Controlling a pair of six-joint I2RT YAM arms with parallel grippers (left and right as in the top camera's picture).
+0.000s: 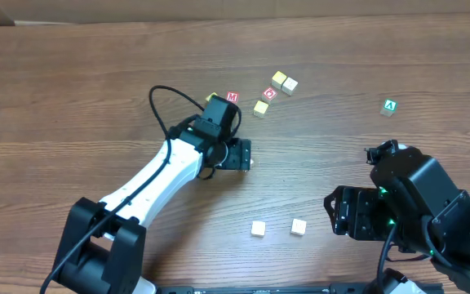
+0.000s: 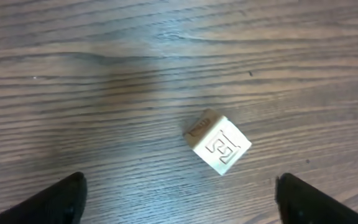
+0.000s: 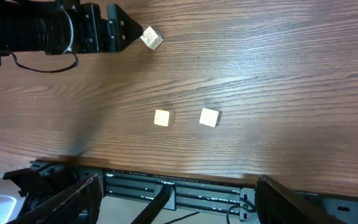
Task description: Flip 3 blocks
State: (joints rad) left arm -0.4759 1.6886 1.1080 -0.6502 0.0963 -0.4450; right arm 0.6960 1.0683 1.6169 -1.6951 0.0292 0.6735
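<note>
Left gripper (image 2: 180,186): jaws wide, holding nothing. First block (image 2: 219,142) lies on the table (image 2: 104,74) about mid-way across, just ahead of the open fingers and touching neither. It sits askew to the wood grain, with an outlined letter on its upper face.

Right gripper (image 3: 178,185): jaws wide, empty, over the near edge at the right. Second block (image 1: 258,229) and third block (image 1: 299,227) rest flat, side by side but apart, close to the near edge and just left of the right gripper.

Red-lettered cubes (image 1: 232,97), pale cubes (image 1: 278,79) and a green cube (image 1: 390,107) lie at the far side, well apart from all three blocks.
</note>
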